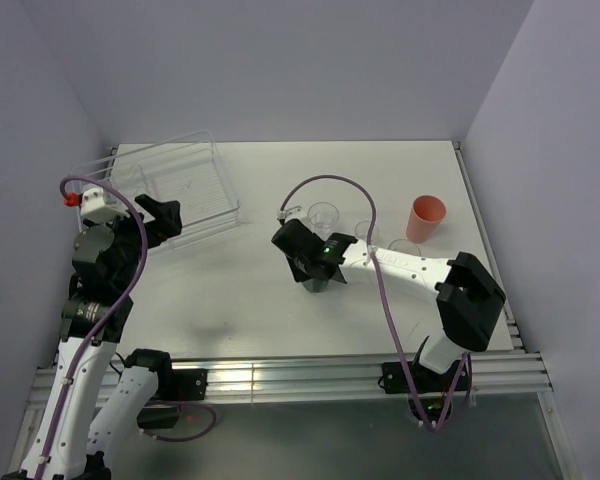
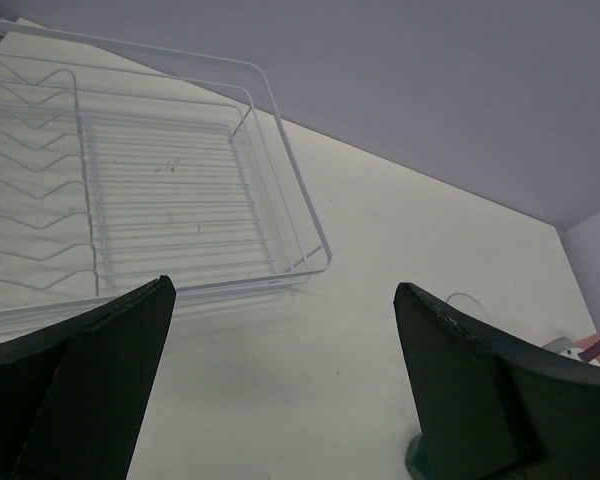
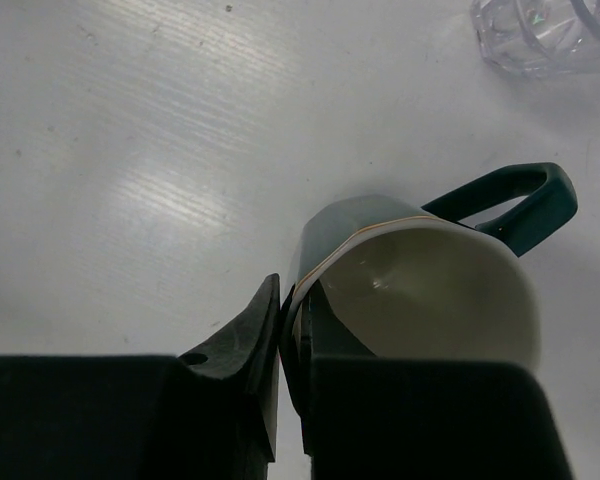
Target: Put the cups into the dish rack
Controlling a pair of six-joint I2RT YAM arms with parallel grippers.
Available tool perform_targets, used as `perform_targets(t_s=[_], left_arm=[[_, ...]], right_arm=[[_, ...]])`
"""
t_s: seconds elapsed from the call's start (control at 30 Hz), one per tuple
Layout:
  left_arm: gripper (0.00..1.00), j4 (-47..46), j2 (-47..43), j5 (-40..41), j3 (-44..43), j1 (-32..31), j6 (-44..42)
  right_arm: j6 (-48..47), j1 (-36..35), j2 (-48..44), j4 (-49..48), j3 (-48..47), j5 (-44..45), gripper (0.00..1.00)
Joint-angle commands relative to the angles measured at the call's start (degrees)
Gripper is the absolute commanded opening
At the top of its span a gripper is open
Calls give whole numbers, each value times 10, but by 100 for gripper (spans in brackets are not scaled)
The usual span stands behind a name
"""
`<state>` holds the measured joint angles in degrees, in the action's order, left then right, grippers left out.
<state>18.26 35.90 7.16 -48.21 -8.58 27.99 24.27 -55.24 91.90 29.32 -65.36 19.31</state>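
Pinching the rim wall of the dark green mug [image 3: 410,290], the right tool [image 3: 290,370] has its fingers nearly closed, one outside and one inside the pale interior, gripping on the side away from the handle. In the top view the right tool [image 1: 315,262] and the mug sit mid-tabletop [image 1: 230,290], the mug mostly hidden under the wrist. Whether it is lifted or resting cannot be told.

Likely handling: the mug looks stiff and glazed, so probably slippery and heavier than the others; a wall pinch could let it swing, so a deep bite on the rim seems safest. Dark green outside, cream inside, thin orange line at the lip, loop handle.

A clear tumbler [image 1: 323,215] stands just beyond the tool, and two more clear tumblers [image 1: 365,233] and [image 1: 404,247] stand to its right by the forearm. They are faceted, probably light and brittle. The salmon-pink cup [image 1: 426,218] stands upright further right.

The left tool [image 2: 280,380] is spread wide, holding nothing, hovering near the dish rack [image 2: 280,160], which holds no cups. The rack [image 1: 180,185] sits at the far-left of the tabletop, well apart from the cups.
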Motion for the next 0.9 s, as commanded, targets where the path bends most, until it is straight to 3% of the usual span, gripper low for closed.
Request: perform_targets(t_s=[0.0, 0.17, 0.3, 0.43, 0.47, 0.67, 0.7, 0.8, 0.87], left_arm=[[99, -28, 4, -26, -8, 3, 9], [99, -58, 29, -117, -20, 3, 48], [99, -87, 59, -189, -58, 3, 75], [99, -125, 122, -281, -100, 8, 106], [99, -140, 132, -309, -106, 11, 122], [99, -355, 214, -515, -101, 51, 271], [99, -416, 224, -532, -91, 55, 293], [99, -563, 260, -580, -59, 56, 390], [99, -589, 282, -588, -51, 56, 425]], right_arm=[[-17, -4, -79, 13, -63, -25, 0], [-37, 3, -133, 20, -137, -88, 0], [-41, 65, -164, -5, -184, -204, 0], [0, 153, -187, -100, -198, -453, 0], [9, 166, -189, -116, -199, -481, 0], [159, 254, -197, -322, -169, -666, 0], [209, 261, -194, -377, -166, -679, 0], [239, 272, -186, -398, -182, -690, 0], [256, 273, -186, -413, -185, -690, 0]])
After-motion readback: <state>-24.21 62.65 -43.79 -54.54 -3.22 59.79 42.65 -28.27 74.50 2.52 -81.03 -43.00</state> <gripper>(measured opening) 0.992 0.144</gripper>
